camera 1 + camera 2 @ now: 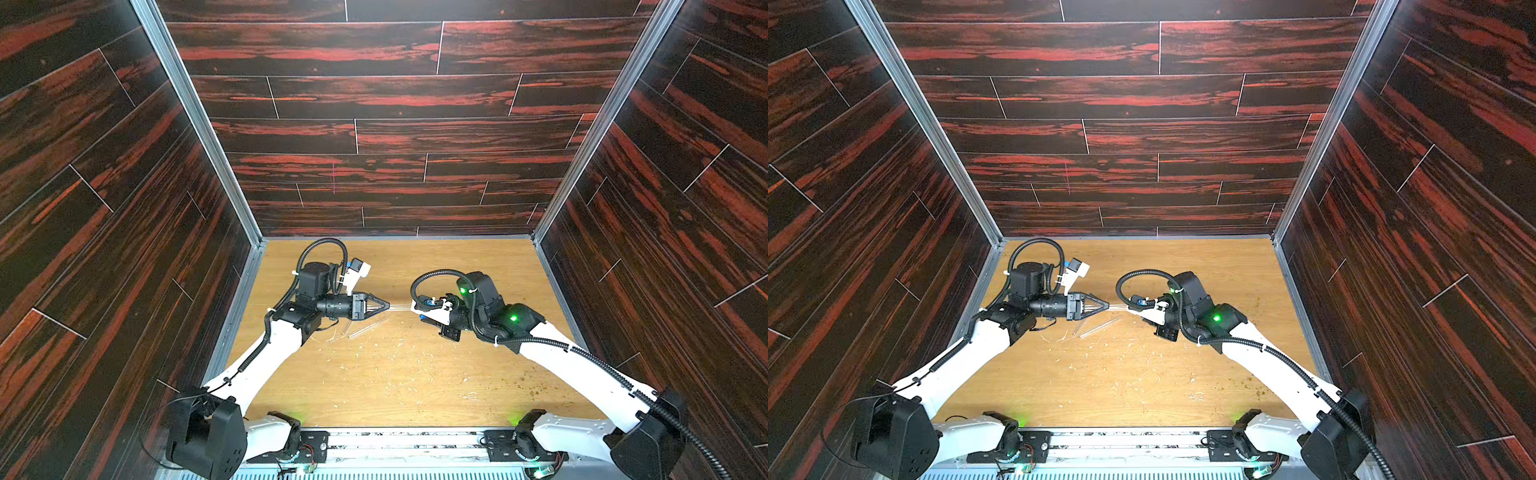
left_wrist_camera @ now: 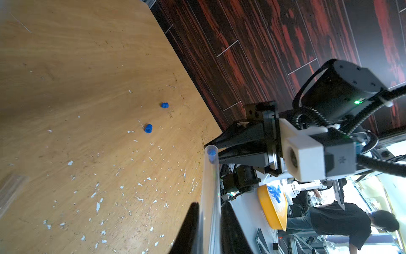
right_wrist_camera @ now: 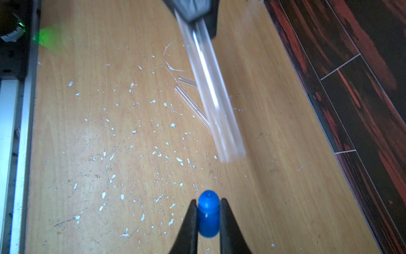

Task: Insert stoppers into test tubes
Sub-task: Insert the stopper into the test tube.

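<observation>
**Left gripper (image 1: 384,306) holds a test tube (image 3: 211,94); right gripper (image 3: 208,201) holds a blue stopper (image 3: 208,216) just short of its mouth.**

The left gripper's jaws are clamped on the clear test tube, which points across at the right arm and shows in both top views only as faint pale lines. Below it, two more tubes (image 3: 191,103) lie side by side on the table (image 1: 415,374) among pale specks (image 3: 131,132), partly hidden behind the blurred held tube in the right wrist view. The right gripper's jaws pinch the stopper, dome forward and apart from the tube's open end. In both top views its fingertips and the stopper are hidden under the wrist camera mount (image 1: 432,318). Two loose stoppers (image 2: 148,128) lie on the table in the left wrist view and cannot be made out from above.
</observation>
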### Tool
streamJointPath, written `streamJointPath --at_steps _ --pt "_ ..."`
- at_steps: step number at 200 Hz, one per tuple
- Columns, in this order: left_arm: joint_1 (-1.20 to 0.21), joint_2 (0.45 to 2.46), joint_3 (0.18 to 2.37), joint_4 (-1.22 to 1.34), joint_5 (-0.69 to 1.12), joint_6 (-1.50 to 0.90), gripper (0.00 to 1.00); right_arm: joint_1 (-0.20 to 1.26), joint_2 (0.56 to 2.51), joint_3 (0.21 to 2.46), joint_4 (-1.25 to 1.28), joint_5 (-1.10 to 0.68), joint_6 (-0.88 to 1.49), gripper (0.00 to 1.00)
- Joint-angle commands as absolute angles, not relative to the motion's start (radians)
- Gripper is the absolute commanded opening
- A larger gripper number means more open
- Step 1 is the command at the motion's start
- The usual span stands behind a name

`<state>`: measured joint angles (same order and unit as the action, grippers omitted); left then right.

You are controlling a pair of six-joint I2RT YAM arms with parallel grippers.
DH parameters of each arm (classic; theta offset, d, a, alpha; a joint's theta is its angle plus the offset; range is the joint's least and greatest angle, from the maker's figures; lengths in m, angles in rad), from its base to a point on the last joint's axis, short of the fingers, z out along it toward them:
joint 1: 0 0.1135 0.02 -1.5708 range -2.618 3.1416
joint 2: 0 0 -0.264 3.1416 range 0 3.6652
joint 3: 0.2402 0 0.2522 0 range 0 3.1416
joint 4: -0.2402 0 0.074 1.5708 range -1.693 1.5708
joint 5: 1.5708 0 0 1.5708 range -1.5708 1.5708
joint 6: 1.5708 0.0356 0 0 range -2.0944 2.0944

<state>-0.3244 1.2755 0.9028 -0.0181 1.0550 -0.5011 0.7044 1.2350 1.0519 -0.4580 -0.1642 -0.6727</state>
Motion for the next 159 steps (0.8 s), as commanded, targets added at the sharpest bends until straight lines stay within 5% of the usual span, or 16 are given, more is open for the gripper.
streamJointPath --at_steps 1,159 --pt "-0.340 1.282 0.904 -0.059 1.064 -0.436 0.13 0.713 1.250 1.076 -0.449 -0.193 -0.699 0.17" --pt "-0.358 1.301 0.927 -0.097 1.109 -0.396 0.12 0.746 1.242 1.063 -0.461 -0.181 -0.772 0.17"
